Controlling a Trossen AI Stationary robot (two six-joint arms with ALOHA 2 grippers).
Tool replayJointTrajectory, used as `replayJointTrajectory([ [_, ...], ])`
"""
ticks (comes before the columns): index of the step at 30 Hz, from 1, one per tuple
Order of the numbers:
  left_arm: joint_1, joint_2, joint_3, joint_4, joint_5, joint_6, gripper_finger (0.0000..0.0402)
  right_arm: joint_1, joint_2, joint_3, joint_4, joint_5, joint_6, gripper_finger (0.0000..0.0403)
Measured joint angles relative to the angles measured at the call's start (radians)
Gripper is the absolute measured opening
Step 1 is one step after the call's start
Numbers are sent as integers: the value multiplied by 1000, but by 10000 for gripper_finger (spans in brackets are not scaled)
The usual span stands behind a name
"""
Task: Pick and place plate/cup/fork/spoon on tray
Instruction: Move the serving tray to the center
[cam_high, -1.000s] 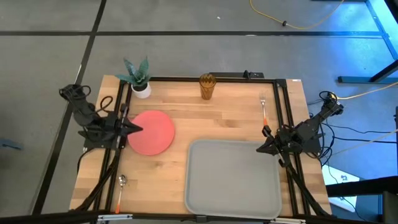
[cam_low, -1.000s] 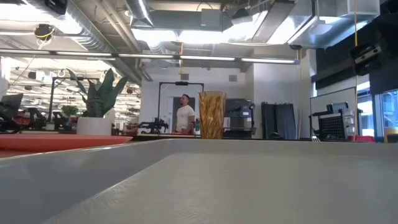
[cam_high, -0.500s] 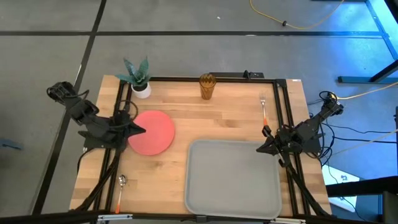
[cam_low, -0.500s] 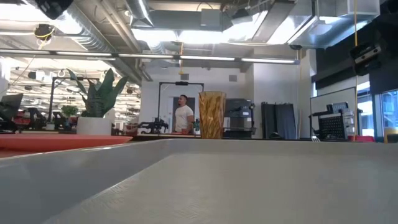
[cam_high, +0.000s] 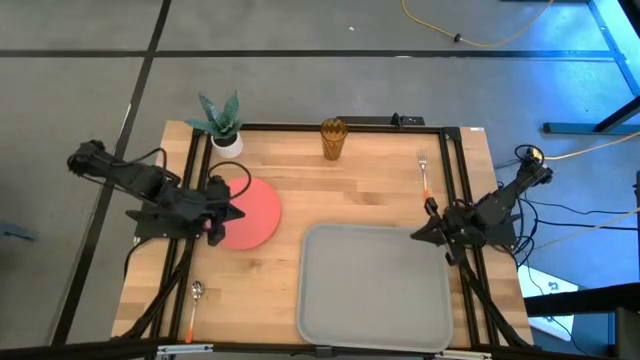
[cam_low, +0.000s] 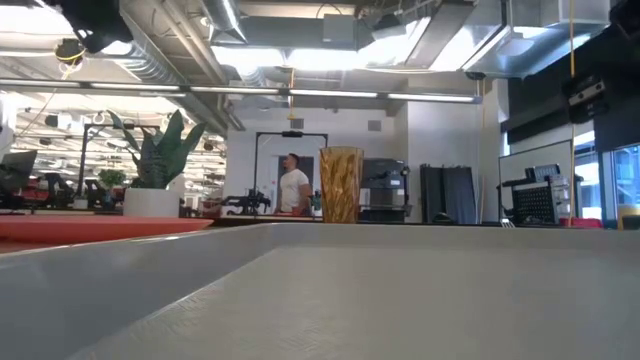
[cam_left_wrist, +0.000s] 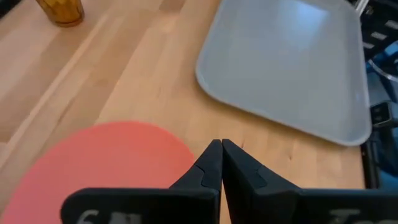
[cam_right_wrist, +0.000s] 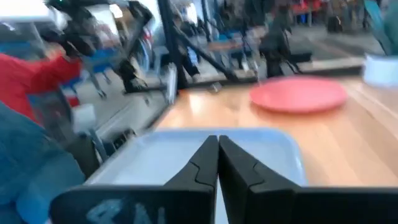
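Note:
The coral-red plate (cam_high: 255, 212) lies flat on the wooden table left of centre. My left gripper (cam_high: 236, 213) hangs over the plate's left part, shut and slanting down; in its wrist view the fingertips (cam_left_wrist: 221, 145) stand over the plate's rim (cam_left_wrist: 112, 163). The grey tray (cam_high: 375, 288) rests at the near right. My right gripper (cam_high: 416, 237) waits shut at the tray's far right corner, pointing level across the tray (cam_right_wrist: 186, 146). The amber cup (cam_high: 333, 138) stands at the far edge. The fork (cam_high: 424, 172) lies at the far right, the spoon (cam_high: 194, 305) at the near left.
A white pot with a green plant (cam_high: 222, 125) stands at the far left corner. Black frame rails (cam_high: 196, 190) run along the table's left, far and right sides. A person (cam_low: 294, 186) stands far off in the room beyond the table.
My left gripper has swung out from the table's left rail over the plate's left part, rolling and tipping from level to slanting down, while its elbow has gone farther left. It stays shut. The plate has not moved.

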Motion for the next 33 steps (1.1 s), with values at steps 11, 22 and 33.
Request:
replayJointTrajectory([
  [11, 42, 19, 0, 110, -7, 12, 0, -6, 284, 254, -190, 87, 135, 14],
  [22, 42, 19, 0, 232, -2, 5, 0, -85, 687, 629, -650, 32, 507, 14],
  [33, 42, 105, 0, 318, -1, 12, 0, -170, 918, 757, -790, -232, 673, 14],
])
